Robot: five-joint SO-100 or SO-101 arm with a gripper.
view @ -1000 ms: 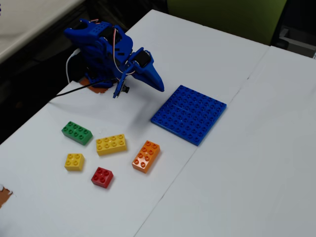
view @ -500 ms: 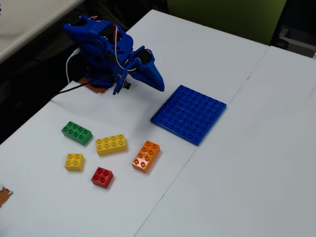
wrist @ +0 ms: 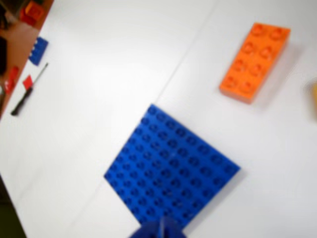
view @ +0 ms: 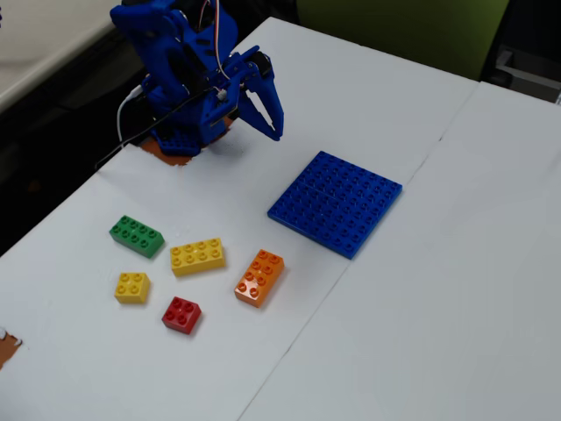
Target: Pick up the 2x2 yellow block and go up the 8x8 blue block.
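Note:
The 2x2 yellow block [view: 131, 287] lies on the white table at the near left, beside a red brick [view: 181, 315] of the same size. It is out of the wrist view. The 8x8 blue block [view: 336, 203] lies flat to the right of the arm, and the wrist view shows it [wrist: 171, 171] just ahead of the fingertips. My blue gripper [view: 274, 132] hangs in the air between the arm's base and the blue plate, pointing down. Only its tip [wrist: 161, 230] shows at the bottom of the wrist view, jaws together with nothing held.
A green brick [view: 137, 235], a longer yellow brick [view: 197, 256] and an orange brick [view: 259, 277] lie near the yellow block; the orange brick [wrist: 255, 62] also shows in the wrist view. A seam [view: 368, 237] splits the tabletop. Small parts and a tool [wrist: 28, 89] lie at the table's edge.
The arm has lifted and straightened. The gripper has risen and tilted from a low, flat pose to a higher one pointing down. No brick has moved.

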